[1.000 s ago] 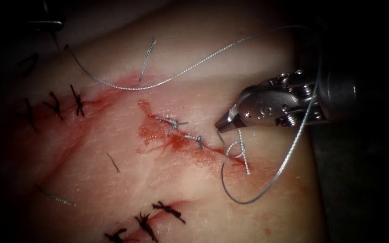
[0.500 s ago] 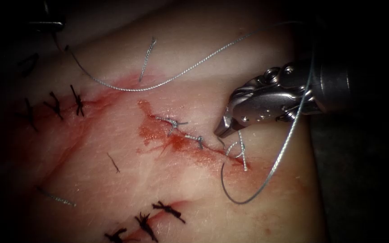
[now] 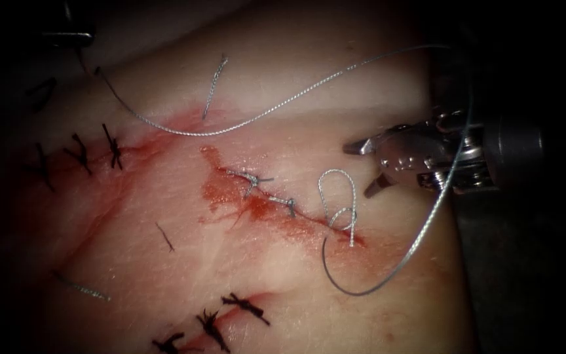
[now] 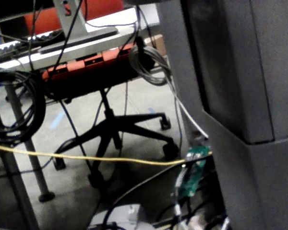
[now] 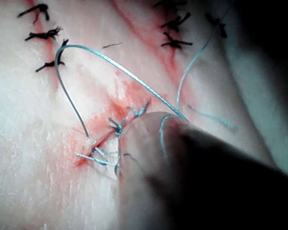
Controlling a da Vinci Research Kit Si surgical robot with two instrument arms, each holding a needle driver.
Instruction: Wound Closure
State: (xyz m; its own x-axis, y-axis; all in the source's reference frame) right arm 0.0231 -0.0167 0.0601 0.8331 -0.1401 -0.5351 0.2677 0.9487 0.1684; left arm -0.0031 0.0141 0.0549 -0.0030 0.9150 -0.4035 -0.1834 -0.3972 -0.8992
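The tissue (image 3: 185,262) bears a red-stained cut (image 3: 276,206) with two grey knots along it. At the cut's right end a small loop of grey thread (image 3: 337,190) stands up from a stitch. Just right of the loop, my right tool (image 3: 359,172) has its jaws open and holds nothing. The long thread (image 3: 244,118) sweeps across the upper tissue, arcs past the right tool and curls back to the stitch. Its far end runs into the dark upper left, where I cannot make out a needle. The right wrist view has the thread (image 5: 115,67) and cut (image 5: 110,129). The left tool is shut.
Old dark stitches (image 3: 80,154) lie left of the cut and more dark stitches (image 3: 230,314) sit below it. Cut thread ends (image 3: 214,85) rest on the tissue. The tissue's right edge drops into dark beside the right tool's shaft (image 3: 512,151).
The right tool's jaws were shut at the stitch on the cut's right end. They have opened and drawn back to the right, and a thread loop now stands free.
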